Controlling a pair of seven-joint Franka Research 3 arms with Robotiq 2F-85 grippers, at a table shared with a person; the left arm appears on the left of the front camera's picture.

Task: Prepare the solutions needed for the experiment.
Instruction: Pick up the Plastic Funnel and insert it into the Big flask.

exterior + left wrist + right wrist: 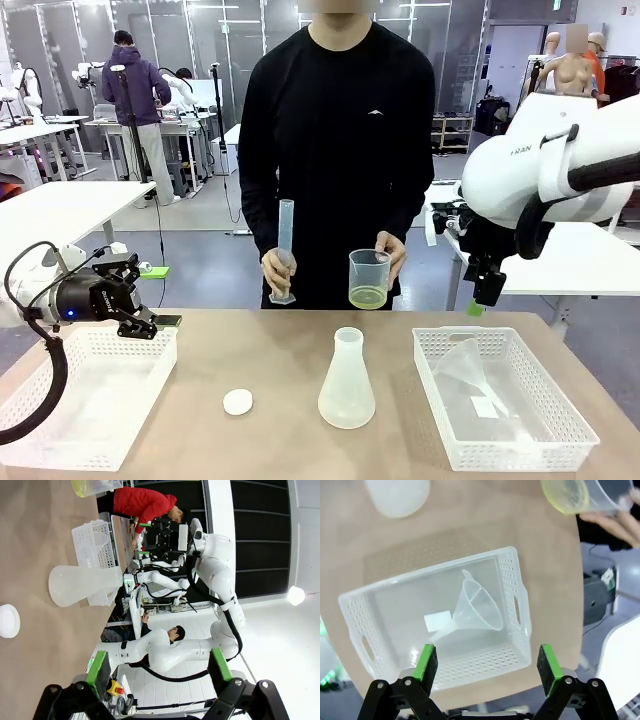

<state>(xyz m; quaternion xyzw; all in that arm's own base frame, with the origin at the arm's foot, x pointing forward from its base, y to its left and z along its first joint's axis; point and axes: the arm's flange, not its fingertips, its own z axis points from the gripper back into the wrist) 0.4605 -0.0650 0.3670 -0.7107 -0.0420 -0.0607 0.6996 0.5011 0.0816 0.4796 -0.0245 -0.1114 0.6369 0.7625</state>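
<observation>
Work surface: brown table [280, 350] in a shared lab room; the landmark is the conical flask [347, 385], upright at table centre.
Person: stands behind the flask at the far edge, both hands raised.
Right basket: white mesh basket [520, 455], just right of the flask.
Left basket: matching basket [40, 425], well left of the flask.
Left gripper: [159, 664] jaws spread wide, nothing between them; well left of the flask.
Right gripper: [487, 662] jaws spread wide, empty; up and to the right of the flask.
Cylinder: graduated cylinder [285, 250], upright in the person's right hand [278, 270], behind and slightly left of the flask.
Funnel: clear funnel [477, 607], on its side, right of the flask.
Beaker: clear beaker [368, 278], upright in the person's left hand [392, 255], directly behind the flask.
Solution: pale yellow-green liquid [367, 296], a shallow layer in the beaker bottom.
Solution handling: judged light; the thin wall probably flexes and is smooth; the liquid will slosh, so keep the beaker upright.
Solution grasp point: beaker wall at mid-height, above the liquid line, below the rim.
Disc: small white disc [238, 402], flat on the table, near left of the flask.
</observation>
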